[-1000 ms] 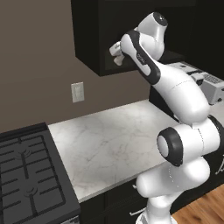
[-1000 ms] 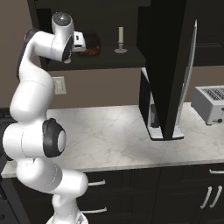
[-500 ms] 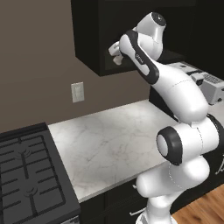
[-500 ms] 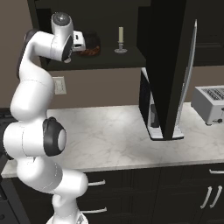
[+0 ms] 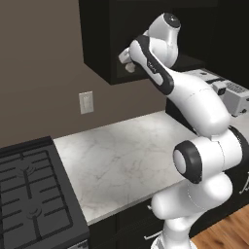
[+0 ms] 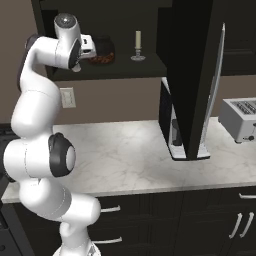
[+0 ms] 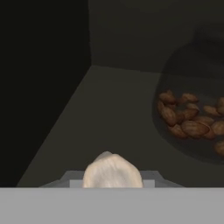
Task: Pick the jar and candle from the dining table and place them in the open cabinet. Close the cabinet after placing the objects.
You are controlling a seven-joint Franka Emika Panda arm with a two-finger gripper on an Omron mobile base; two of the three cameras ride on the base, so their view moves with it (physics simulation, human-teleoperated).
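The jar (image 6: 103, 50), clear glass with brown chunks inside, stands on the shelf of the open black cabinet (image 6: 107, 72). In the hand view the jar (image 7: 192, 118) sits to the right, off the gripper's line. My gripper (image 6: 90, 48) is at the cabinet's mouth just left of the jar, with a pale, cream-coloured lump seen between its fingers. In the left base view the gripper (image 5: 127, 59) reaches into the cabinet (image 5: 97, 44). The cream candle (image 6: 138, 44) stands on its silvery holder further right on the same shelf. The dining table is out of view.
The cabinet's door (image 6: 197, 75) hangs open toward me, its silver bar handle (image 6: 216, 85) along its edge. Below lies a marble counter (image 6: 135, 155) with a toaster (image 6: 241, 119) at the right. A black stove (image 5: 29, 194) is at the left, a wall outlet (image 5: 86, 102) behind.
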